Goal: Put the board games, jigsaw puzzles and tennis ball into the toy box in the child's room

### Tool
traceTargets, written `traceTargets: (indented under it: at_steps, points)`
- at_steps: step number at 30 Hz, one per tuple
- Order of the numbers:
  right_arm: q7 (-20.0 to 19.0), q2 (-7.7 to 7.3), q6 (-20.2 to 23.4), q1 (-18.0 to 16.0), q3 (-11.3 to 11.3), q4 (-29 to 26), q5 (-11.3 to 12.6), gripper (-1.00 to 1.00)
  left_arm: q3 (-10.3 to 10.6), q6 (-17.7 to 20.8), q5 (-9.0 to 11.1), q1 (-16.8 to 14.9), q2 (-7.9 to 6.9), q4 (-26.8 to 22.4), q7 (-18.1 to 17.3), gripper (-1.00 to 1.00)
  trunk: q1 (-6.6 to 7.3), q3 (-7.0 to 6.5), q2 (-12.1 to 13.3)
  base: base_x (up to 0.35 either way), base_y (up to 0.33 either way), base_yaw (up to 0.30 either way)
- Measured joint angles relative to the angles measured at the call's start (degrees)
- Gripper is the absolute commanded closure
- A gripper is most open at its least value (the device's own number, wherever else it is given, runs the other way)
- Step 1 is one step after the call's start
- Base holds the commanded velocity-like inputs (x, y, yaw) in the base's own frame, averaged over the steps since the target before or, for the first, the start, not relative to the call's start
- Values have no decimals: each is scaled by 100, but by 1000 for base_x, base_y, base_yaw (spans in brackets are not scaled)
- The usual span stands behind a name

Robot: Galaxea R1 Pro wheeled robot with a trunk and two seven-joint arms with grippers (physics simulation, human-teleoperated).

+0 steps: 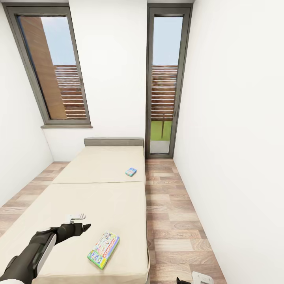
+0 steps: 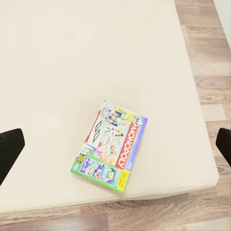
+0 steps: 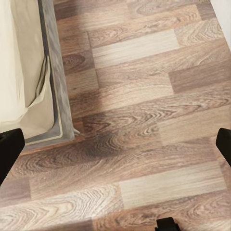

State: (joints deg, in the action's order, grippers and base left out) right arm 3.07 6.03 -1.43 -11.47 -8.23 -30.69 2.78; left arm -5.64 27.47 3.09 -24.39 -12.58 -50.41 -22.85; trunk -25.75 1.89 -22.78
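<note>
My left gripper hangs released over the bed, fingers spread wide with nothing between them. The green-edged board game lies flat near the bed's foot-end corner on the floor side, apart from my gripper. The small blue board game rests farther up, close to the same long edge. My right gripper hangs above the wood floor, fingers apart. Judgement: I should centre over the near box, align my fingers across its short width, then descend squarely; a skewed approach risks pushing it off the edge.
</note>
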Motion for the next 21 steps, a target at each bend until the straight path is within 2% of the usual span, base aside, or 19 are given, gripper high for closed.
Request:
traceTargets:
  at_steps: [6, 9, 12, 13, 14, 17, 21]
  points:
    - [0, -1, 6, 0, -3, 1, 0, -100, -11, 12, -2, 0, -12, -9, -9, -100, 0, 0, 0, 0, 0, 0]
    - [0, -1, 5, 0, -4, 1, 0, -100, -46, 36, -10, 0, -83, -34, -10, -100, 0, 0, 0, 0, 0, 0]
    - [0, -1, 7, 0, -4, 2, 0, -100, -100, 47, -8, 0, -323, -44, -15, -100, 0, 0, 0, 0, 0, 0]
    - [0, -1, 7, 0, -4, 2, 0, -100, -117, 44, 0, -1, -466, -47, -20, -100, 0, 0, 0, 0, 0, 0]
    - [0, -1, 7, 0, -4, 2, 0, -100, -123, 46, 11, 0, -538, -48, -24, -100, 0, 0, 0, 0, 0, 0]
    - [0, -1, 8, 0, -4, 2, 0, -100, -142, 44, 23, 0, -711, -50, -33, -100, 1, 0, 0, 29, 0, 0]
    - [0, -1, 8, 0, -4, 1, 0, -100, -145, 43, 22, 0, -789, -51, -36, -100, 2, 0, -1, 179, 0, 0]
